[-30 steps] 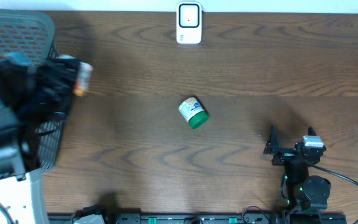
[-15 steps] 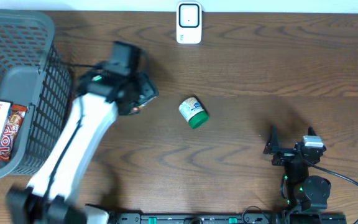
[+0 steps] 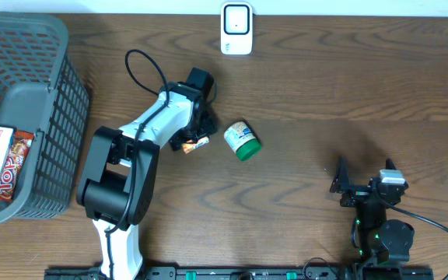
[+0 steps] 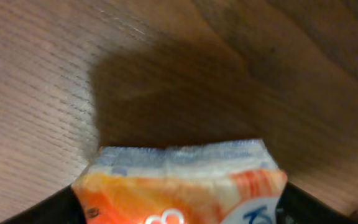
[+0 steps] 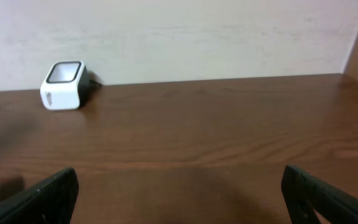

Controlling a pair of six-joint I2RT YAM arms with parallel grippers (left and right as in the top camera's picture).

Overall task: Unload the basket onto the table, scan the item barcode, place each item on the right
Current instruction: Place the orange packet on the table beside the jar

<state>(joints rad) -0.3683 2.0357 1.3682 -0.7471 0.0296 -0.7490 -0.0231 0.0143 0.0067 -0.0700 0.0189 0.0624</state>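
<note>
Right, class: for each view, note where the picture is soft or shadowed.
Left wrist: the orange packet sits too close and looks soft, with a dark shadow on the table beyond it. Right wrist: the scanner is fairly crisp. Overhead: evenly lit, faint shadows only.

A small orange-and-white foil snack packet (image 3: 195,143) lies on the brown wooden table (image 3: 325,93), left of centre; seen from the left wrist (image 4: 182,186), its pale crimped end seam points away from the camera, its orange printed face is up, and its shadow falls on the wood beyond; just beside it, to the right and not touching, a small round jar (image 3: 242,141) with a green lid and cream label lies on its side, lid toward the near right; a white box-shaped barcode scanner (image 3: 236,29) with a dark rounded window stands at the table's far edge, well apart from both; from the right wrist (image 5: 64,85) its window faces upward.
</note>
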